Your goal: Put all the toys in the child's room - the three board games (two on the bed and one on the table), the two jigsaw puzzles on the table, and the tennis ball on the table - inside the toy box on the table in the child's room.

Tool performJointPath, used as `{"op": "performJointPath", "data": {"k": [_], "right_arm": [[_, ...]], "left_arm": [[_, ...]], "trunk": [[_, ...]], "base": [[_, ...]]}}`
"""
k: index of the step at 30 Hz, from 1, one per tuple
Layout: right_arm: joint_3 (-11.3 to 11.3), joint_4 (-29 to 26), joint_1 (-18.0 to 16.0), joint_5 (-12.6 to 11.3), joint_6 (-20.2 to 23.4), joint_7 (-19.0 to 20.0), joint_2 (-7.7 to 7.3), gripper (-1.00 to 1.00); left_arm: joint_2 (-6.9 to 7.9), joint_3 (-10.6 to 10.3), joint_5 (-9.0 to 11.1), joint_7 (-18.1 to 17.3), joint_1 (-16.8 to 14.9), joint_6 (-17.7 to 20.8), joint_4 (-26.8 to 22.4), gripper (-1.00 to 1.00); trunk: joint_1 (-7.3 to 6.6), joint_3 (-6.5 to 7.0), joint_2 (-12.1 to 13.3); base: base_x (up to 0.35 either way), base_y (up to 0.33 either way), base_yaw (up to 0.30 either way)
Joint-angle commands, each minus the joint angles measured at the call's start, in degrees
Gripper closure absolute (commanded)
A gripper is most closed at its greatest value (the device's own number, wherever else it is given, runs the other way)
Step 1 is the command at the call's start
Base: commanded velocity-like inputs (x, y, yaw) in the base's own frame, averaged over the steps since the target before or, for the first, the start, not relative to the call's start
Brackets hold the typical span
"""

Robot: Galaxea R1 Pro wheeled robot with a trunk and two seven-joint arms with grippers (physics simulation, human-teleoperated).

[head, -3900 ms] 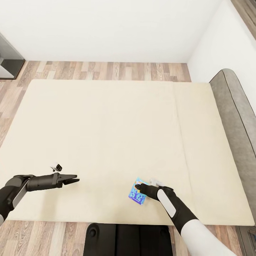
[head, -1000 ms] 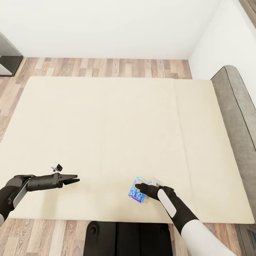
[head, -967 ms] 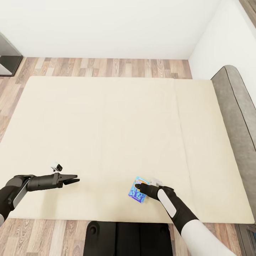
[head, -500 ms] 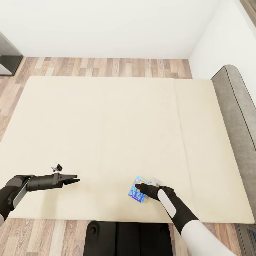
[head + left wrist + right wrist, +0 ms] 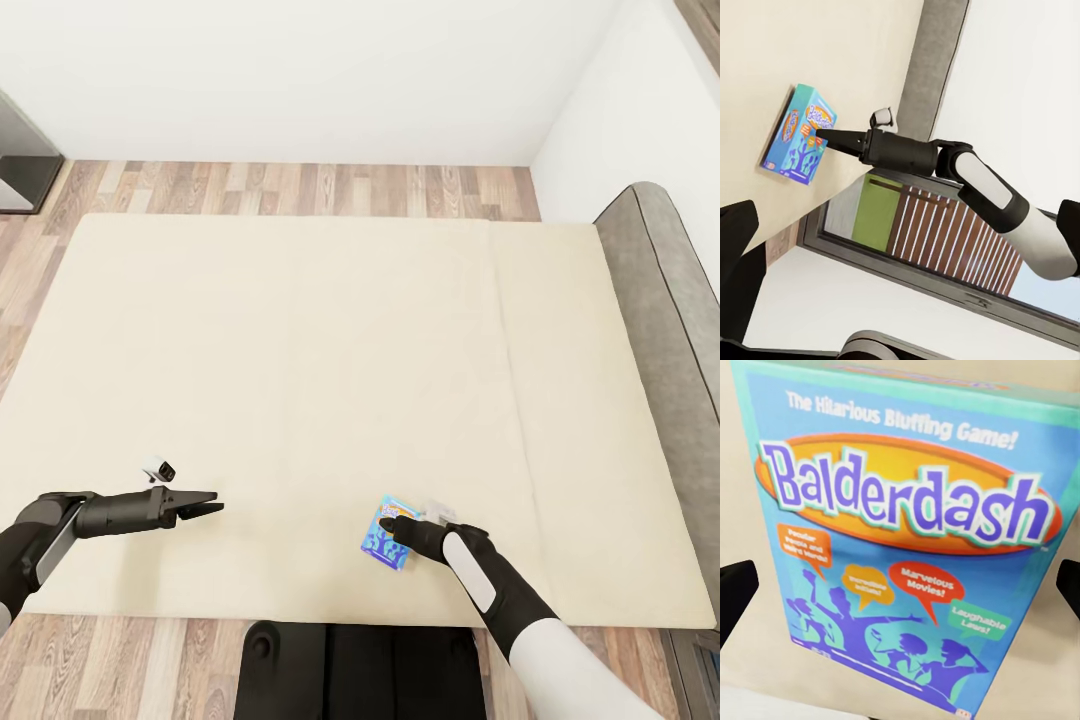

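Change: nothing differs from half a second ago; both arms, the game and the camera stay as they were.
Game: small blue "Balderdash" box (image 5: 385,540) lies flat on the bed (image 5: 300,380), near its front edge, right of the middle.
Axis: the box's long side runs from the front edge towards the far side, tilted a little rightward; the title end is the far one.
Right gripper (image 5: 392,526): over the box's far right part; in its wrist view the jaws stand wide, one dark tip (image 5: 733,600) at each side of the box, holding nothing.
Left gripper (image 5: 212,502): above bare mattress, well left of the box; jaws stand wide open, and hold nothing.
Hidden: the right gripper covers the box's right edge; touch with the box cannot be told.
Cut off: headboard (image 5: 665,300) runs out at the right.
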Motion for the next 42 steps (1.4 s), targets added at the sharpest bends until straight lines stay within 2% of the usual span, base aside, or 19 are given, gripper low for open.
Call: {"op": "performJointPath", "data": {"k": [1,42], "right_arm": [[0.09,-0.08,-0.02,-0.39,0.18,-0.3,-0.02,-1.0],[-0.05,-0.08,0.05,-0.38,0.18,-0.24,-0.02,-1.0]], "left_arm": [[0.08,-0.27,0.22,-0.18,-0.04,0.61,0.01,-1.0],[0.08,-0.35,0.22,-0.23,-0.04,0.61,0.01,-1.0]], "trunk": [[0.03,-0.06,-0.09],[0.03,-0.06,-0.09]], "base": [[0.0,0.0,0.0],[0.0,0.021,0.0]]}}
